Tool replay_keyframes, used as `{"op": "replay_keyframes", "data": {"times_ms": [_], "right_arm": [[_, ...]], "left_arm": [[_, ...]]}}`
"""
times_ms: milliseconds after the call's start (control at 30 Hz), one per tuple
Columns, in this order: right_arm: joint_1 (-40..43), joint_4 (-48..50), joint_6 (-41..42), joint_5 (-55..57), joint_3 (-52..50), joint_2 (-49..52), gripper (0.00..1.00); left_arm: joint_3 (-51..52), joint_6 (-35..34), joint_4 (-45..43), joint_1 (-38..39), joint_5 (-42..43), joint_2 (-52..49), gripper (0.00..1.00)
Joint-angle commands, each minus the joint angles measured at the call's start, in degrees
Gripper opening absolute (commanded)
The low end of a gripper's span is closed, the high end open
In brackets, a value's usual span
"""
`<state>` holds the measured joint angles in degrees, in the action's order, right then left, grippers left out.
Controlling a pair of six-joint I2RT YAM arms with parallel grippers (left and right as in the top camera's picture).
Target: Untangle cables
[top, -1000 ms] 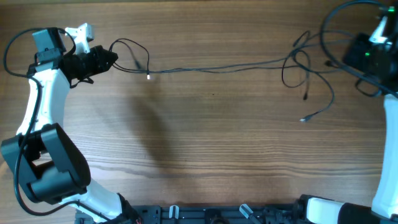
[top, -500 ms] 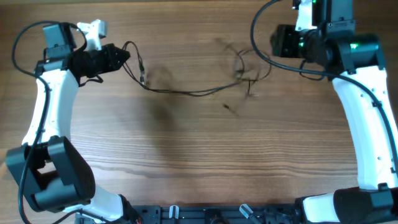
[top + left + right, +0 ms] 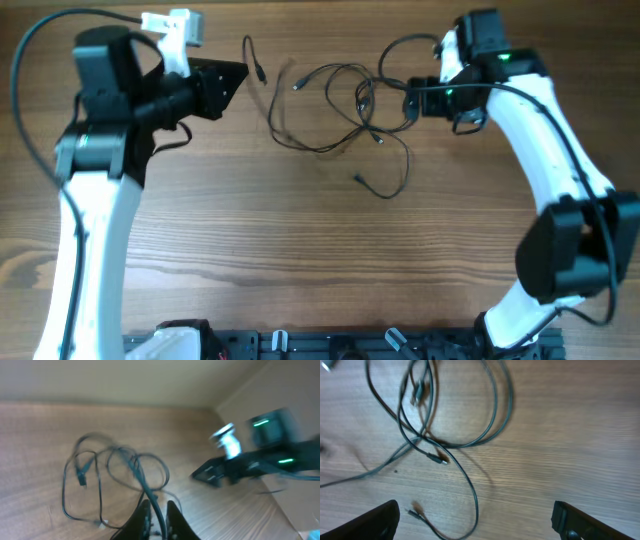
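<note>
While left hand (image 3: 159, 506) releases cables (image 3: 366, 103) (thin, black), right hand (image 3: 475, 512) gapes.

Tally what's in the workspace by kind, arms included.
Robot arms: 2 (left arm, right arm)
Tangle of thin black cables: 1, strands too knotted to count apart
Total: 3
</note>
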<state>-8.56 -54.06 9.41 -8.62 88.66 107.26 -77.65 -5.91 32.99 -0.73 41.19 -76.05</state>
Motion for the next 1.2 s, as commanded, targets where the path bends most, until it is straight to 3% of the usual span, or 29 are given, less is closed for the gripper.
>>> {"op": "replay_keyframes", "data": {"times_ms": [0,100,233,267,333,400,533,700,833,1000,1167], "right_arm": [[-3.4,4.3,0.5,-4.9,-2.3,3.0,1.00],[-6.8,6.9,-8.3,-12.8,-3.2,3.0,1.00],[-10.0,7.0,-11.6,-18.5,-3.2,3.0,1.00],[-11.1,7.0,-13.3,-19.0,-3.2,3.0,1.00],[-13.0,8.3,-14.4,-18.3,-3.2,3.0,1.00],[-14.9,11.9,-15.4,-18.1,-3.2,3.0,1.00],[-16.4,18.2,-13.0,-17.4,-3.2,3.2,1.00],[-19.0,23.3,-6.2,-7.6,-3.2,3.2,1.00],[-20.4,26.3,-1.6,-6.4,-3.2,6.8,1.00],[-23.4,30.1,0.2,-6.8,-3.1,12.8,1.00],[-23.8,35.3,0.6,-7.9,-2.8,16.6,1.00]], "left_arm": [[-0.3,-2.1,0.1,0.3,-3.8,8.2,0.18],[-0.3,-2.1,1.2,0.3,-5.3,11.6,0.21],[-0.3,-2.1,1.2,0.3,-6.2,11.6,0.23],[-0.3,-2.1,1.2,0.3,-7.1,11.4,0.28],[-0.3,-2.1,1.4,0.3,-8.3,11.0,0.50],[-0.3,-2.0,2.7,0.3,-9.1,10.3,0.62],[-0.3,-1.8,6.4,0.3,-13.0,9.2,0.71],[-0.3,-1.7,10.1,0.3,-23.1,8.6,0.72],[-0.2,5.1,11.5,0.3,-27.6,7.0,0.71],[-0.2,18.5,12.8,0.2,-25.5,0.4,0.67],[-0.2,18.7,13.1,0.2,-24.9,-3.3,0.68]]}}
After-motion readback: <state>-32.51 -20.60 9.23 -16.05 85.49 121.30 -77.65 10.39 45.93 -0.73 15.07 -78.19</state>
